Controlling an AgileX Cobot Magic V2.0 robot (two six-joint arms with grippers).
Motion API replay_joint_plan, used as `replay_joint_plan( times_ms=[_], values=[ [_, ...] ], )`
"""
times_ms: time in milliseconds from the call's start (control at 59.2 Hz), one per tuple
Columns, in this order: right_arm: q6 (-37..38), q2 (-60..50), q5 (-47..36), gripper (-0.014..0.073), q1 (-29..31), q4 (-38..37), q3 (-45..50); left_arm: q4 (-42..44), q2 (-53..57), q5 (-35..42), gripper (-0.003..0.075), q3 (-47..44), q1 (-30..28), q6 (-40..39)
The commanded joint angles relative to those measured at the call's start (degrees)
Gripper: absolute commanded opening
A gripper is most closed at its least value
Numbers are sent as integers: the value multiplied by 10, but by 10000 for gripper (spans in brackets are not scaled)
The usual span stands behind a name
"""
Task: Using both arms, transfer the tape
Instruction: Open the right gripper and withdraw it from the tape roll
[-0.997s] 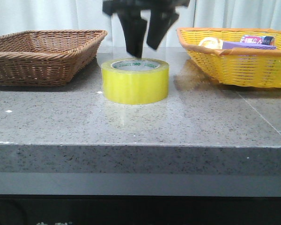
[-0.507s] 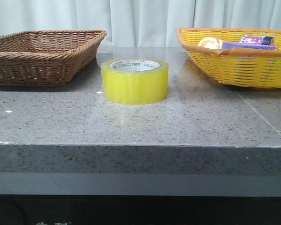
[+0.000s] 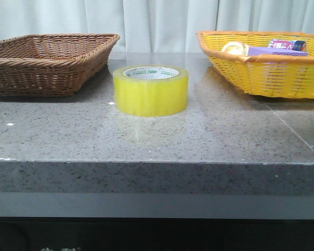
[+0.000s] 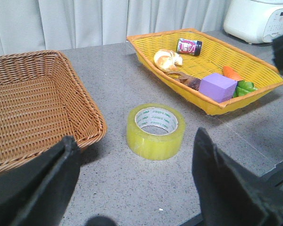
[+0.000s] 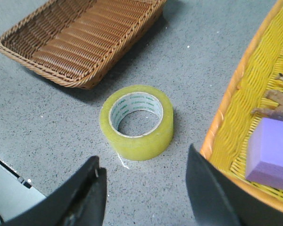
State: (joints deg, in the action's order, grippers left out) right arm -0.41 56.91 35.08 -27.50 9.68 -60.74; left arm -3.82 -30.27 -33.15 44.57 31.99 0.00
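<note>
Your tape (image 5: 137,121) sat flat, core hole upward, apart from both spread-jawed grippers (image 4: 132,188) (image 5: 144,193), held by neither.

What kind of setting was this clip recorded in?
Probably a staged kitchen-style counter: a speckled stone worktop, a white rice cooker at the back, and wicker baskets, the yellow basket holding food items, with pale curtains behind.

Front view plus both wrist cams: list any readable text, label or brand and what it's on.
"neo" in green: on the white inner core of the tape, front view.
Remaining green print round the core: too small to read in any view.
Label on the dark jar in the yellow basket: blurred, unreadable.
Packets in the yellow basket, front view: print unreadable.
Panel of the white appliance: no legible text.
</note>
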Motion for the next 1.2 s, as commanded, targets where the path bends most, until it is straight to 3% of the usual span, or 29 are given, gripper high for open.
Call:
replay_joint_plan(
  times_ms=[0,287,912,1031,1183],
  values=[
    [-1,-53,-72,413,2,4,28,-7,-5,47,491,16,5,-5],
    [-3,-141,-70,413,2,-19,110,-7,-5,47,491,16,5,-5],
    [-3,-159,-50,413,2,-45,112,-7,-9,56,491,16,5,-5],
    [-3,-159,-50,413,2,-45,112,-6,-43,33,491,41,5,0],
    [-3,-159,-50,413,2,-45,112,-7,-125,-30,491,103,5,64]
  ],
)
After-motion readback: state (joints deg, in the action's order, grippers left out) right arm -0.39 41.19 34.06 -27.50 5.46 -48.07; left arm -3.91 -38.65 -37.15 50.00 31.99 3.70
